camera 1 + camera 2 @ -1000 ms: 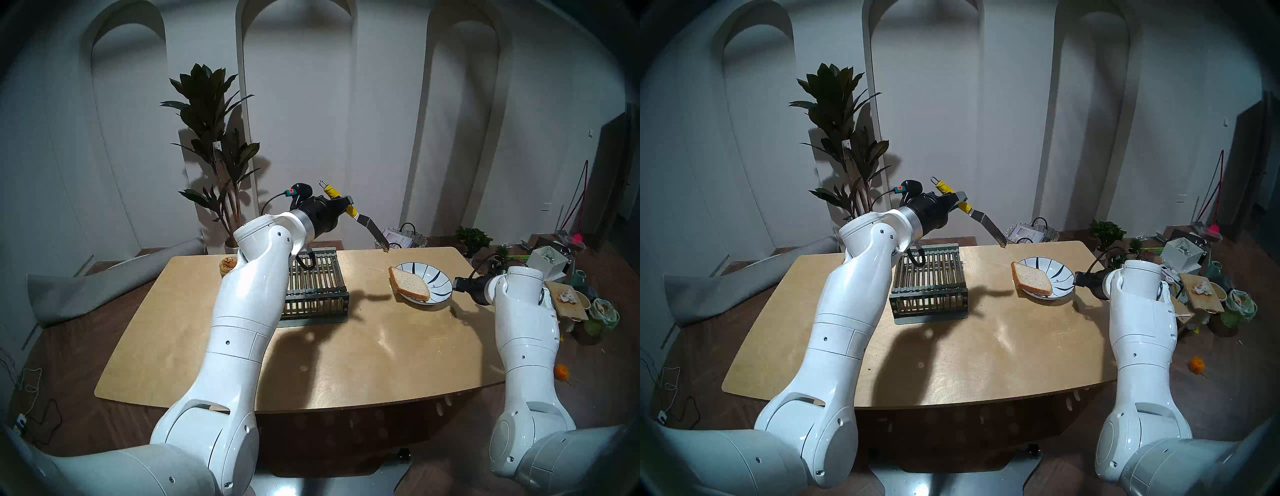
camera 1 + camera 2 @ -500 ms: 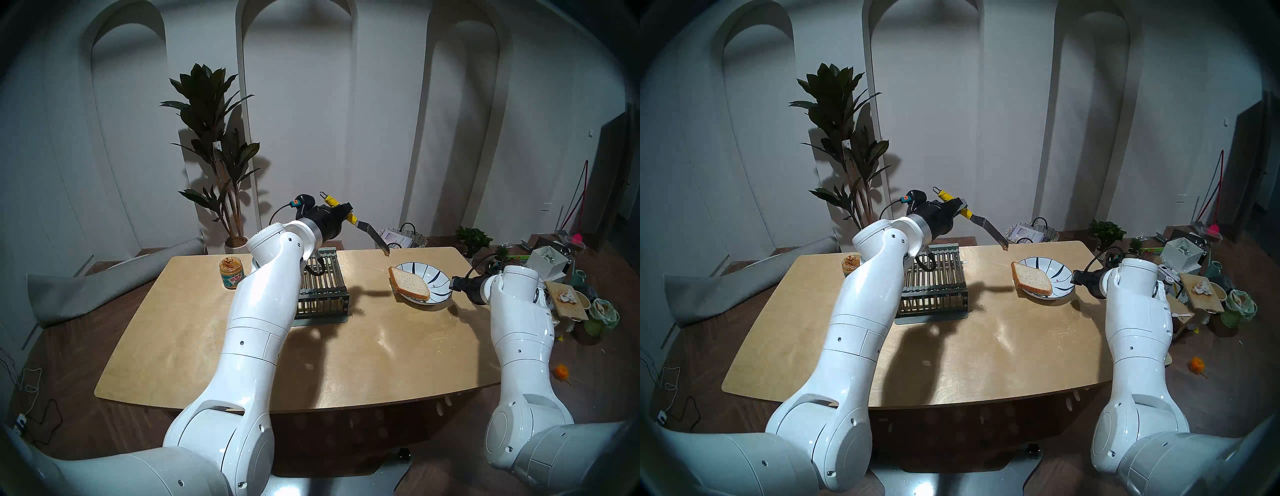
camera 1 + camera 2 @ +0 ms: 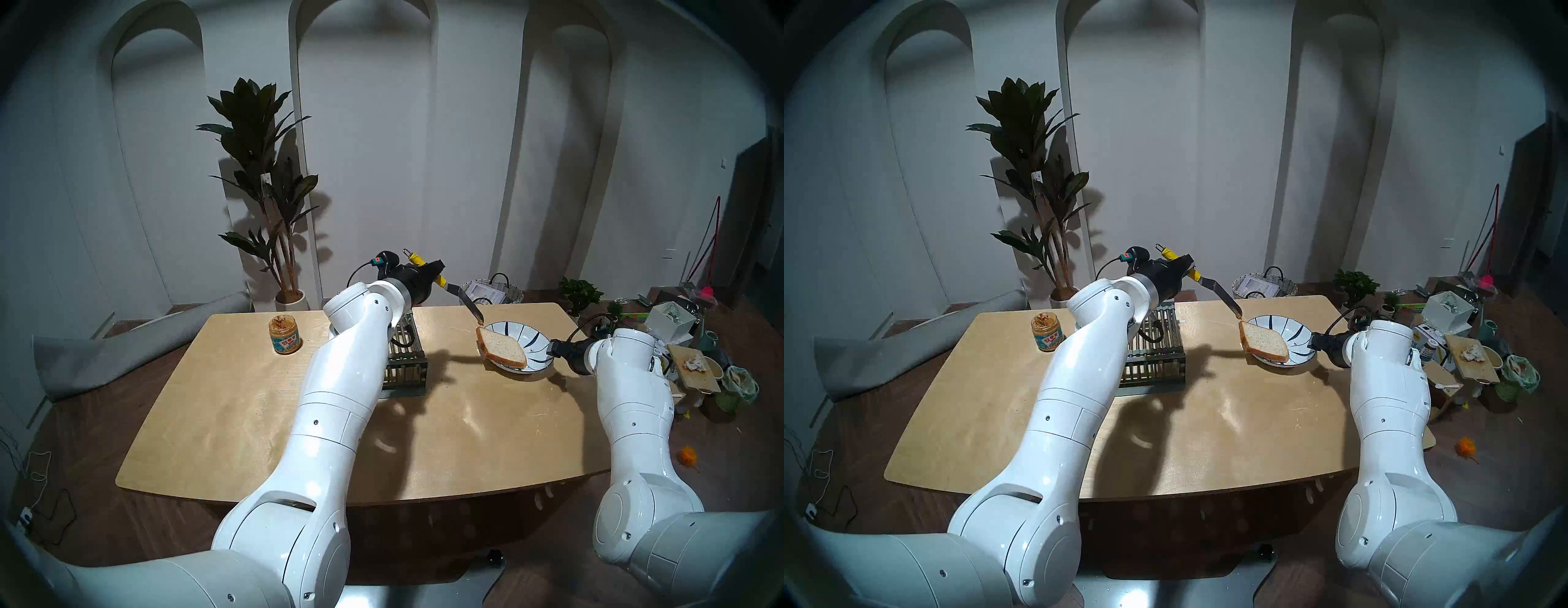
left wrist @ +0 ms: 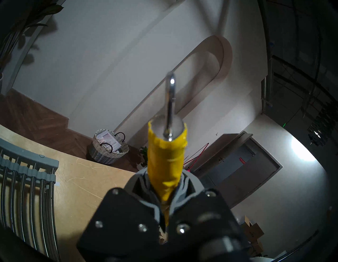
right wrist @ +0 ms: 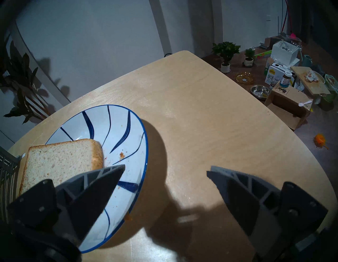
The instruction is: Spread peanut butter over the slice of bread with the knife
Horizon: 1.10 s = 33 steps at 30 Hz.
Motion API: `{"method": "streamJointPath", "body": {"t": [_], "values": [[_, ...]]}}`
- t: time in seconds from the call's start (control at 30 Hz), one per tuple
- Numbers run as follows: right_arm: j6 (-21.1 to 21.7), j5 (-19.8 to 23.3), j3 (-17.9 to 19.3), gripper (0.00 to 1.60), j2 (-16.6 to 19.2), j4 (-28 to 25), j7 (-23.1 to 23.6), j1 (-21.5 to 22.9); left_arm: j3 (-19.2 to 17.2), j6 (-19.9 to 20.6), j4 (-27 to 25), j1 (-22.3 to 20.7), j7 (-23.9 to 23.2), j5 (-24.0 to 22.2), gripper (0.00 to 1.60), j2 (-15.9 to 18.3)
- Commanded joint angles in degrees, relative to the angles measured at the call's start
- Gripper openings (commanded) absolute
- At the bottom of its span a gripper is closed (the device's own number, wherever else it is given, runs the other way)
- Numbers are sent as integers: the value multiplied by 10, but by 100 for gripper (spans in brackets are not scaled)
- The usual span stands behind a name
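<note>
Rack (image 3: 407, 361) sits behind left tool (image 3: 437, 275) clamping knife (image 3: 466, 302); right tool (image 5: 165, 169) spread by plate (image 5: 128, 146)

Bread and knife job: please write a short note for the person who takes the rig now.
Left claw: shut on the knife by its yellow handle; the blade slopes down with peanut butter on its tip, at the far corner of the bread; contact cannot be told.
Right claw: open, empty, at the right rim of the plate.
Bread leans on the plate's left rim, face bare.
Jar open, far left of table.
Done: knife loaded.
Left: spread over the slice.
</note>
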Motion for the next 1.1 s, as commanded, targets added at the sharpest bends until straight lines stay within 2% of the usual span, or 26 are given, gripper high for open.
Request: {"method": "streamJointPath", "body": {"t": [0.0, 0.33, 0.4, 0.43, 0.57, 0.6, 0.67, 0.73, 0.8, 0.9, 1.0, 1.07], "values": [[-20, 4, 0, 160, 1, 14, 3, 23, 2, -30, 26, -32, 0, 0, 0, -24], [-22, 10, 4, 157, -2, 30, 8, 27, -6, -45, 70, -47, -1, -18, 0, -37], [-24, 10, 3, 151, -2, 32, 7, 26, -10, -46, 79, -49, -4, -24, 0, -40], [-25, 10, 4, 136, -2, 34, 7, 26, -9, -49, 82, -50, -5, -23, 0, -40], [-28, 10, 4, 124, -3, 39, 6, 26, -11, -52, 93, -53, -13, -30, 0, -45], [-28, 10, 4, 113, -3, 40, 6, 26, -11, -53, 97, -54, -13, -31, 0, -46], [-30, 11, 4, 117, -3, 43, 6, 27, -12, -55, 104, -55, -13, -32, 0, -48], [-33, 11, 4, 107, -4, 48, 6, 28, -16, -58, 111, -56, -12, -37, 0, -52], [-34, 11, 4, 107, -4, 49, 6, 28, -17, -61, 112, -56, -10, -36, 0, -53], [-38, 12, 4, 94, -6, 55, 5, 30, -22, -64, 116, -53, 0, -41, 0, -61], [-40, 12, 4, 92, -6, 57, 5, 31, -24, -71, 116, -50, 5, -41, 0, -65], [-41, 12, 3, 85, -6, 59, 5, 31, -27, -77, 115, -45, 13, -42, 0, -70]]}}
